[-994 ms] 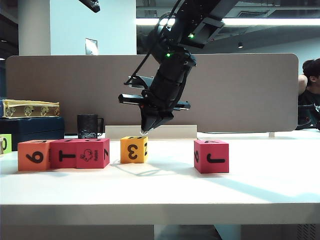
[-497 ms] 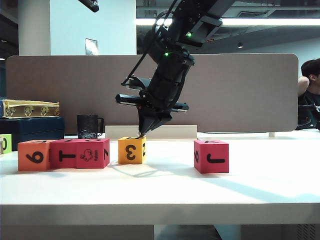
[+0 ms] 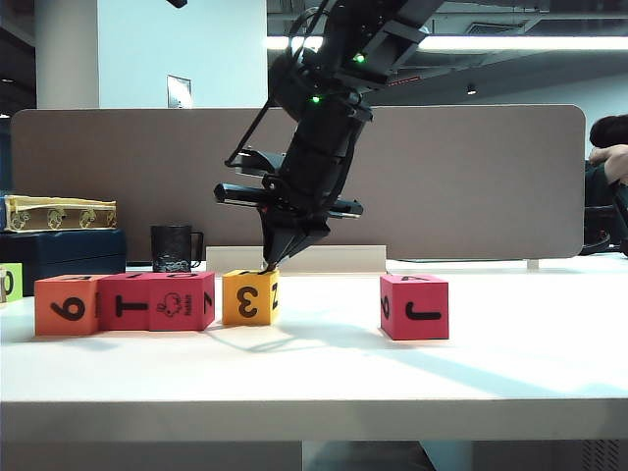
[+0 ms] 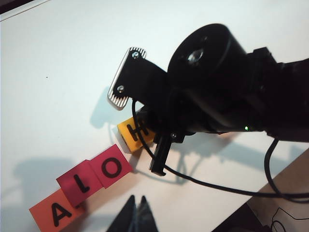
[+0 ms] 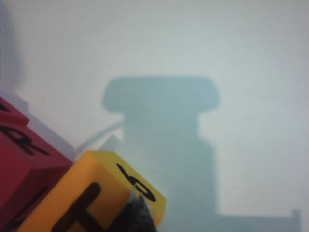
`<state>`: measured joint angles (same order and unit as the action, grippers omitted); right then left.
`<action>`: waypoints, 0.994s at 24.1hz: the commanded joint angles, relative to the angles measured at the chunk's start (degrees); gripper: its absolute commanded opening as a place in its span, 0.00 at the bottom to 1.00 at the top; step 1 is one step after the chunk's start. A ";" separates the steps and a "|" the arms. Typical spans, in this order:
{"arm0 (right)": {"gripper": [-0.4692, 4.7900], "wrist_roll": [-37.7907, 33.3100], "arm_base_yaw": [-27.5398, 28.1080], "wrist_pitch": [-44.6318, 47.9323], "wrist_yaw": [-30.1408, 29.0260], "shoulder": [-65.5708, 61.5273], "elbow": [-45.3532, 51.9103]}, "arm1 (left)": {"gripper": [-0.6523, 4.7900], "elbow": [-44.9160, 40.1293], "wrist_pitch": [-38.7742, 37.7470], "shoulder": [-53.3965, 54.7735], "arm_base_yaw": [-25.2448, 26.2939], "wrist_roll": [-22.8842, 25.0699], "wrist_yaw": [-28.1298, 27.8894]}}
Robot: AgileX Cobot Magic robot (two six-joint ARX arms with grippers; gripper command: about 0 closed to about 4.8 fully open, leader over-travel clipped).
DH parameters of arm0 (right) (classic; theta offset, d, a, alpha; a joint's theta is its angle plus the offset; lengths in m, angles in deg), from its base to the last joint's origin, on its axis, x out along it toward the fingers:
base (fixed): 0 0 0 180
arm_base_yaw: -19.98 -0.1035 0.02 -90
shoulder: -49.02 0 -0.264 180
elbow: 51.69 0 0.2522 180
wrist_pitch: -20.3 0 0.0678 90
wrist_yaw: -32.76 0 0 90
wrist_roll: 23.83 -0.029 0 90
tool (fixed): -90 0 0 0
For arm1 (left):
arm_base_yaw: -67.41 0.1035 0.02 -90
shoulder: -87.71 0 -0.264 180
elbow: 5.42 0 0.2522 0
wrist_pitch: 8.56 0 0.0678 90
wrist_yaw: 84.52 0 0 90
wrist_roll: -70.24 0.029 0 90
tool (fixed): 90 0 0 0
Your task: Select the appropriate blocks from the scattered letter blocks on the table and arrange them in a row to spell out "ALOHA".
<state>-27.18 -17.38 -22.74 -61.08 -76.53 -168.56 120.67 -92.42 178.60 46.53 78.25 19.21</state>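
Along the table [image 3: 510, 373] stand an orange block [image 3: 67, 306] and two magenta blocks [image 3: 125, 301] [image 3: 182, 301], touching in a row. From above their tops read A [image 4: 58, 212], L [image 4: 82, 182], O [image 4: 111, 167]. The yellow block [image 3: 248, 297], top letter H [image 4: 136, 133], stands a small gap to their right. My right gripper [image 3: 268, 265] is shut, its tip pressed on the yellow block's [image 5: 91, 193] top right edge [image 5: 137, 197]. Another magenta block [image 3: 414, 306] stands alone further right. My left gripper [image 4: 137, 199] is shut and empty, high above the row.
A lime-green cube [image 3: 8, 283] sits at the far left edge. A black mug [image 3: 175, 247] and stacked boxes [image 3: 59, 213] stand behind the row, in front of a grey partition [image 3: 471, 177]. The right arm's cable [image 4: 203, 181] hangs over the table.
My right gripper has slid left with the yellow block under its tip, so the gap to the magenta blocks has narrowed. The other blocks have not moved.
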 commanded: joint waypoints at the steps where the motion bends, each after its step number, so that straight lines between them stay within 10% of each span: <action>1: 0.07 -0.07 -1.07 -3.48 -1.25 -0.11 0.22 | 0.11 0.26 0.31 -0.26 0.00 0.09 0.02; 24: 0.07 0.22 -2.62 -3.30 0.74 0.15 -2.75 | 0.11 0.24 0.33 -0.24 0.00 0.09 0.02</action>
<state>-27.16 -19.85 -26.85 -60.34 -76.49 -170.51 120.65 -92.42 178.62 46.59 78.25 19.19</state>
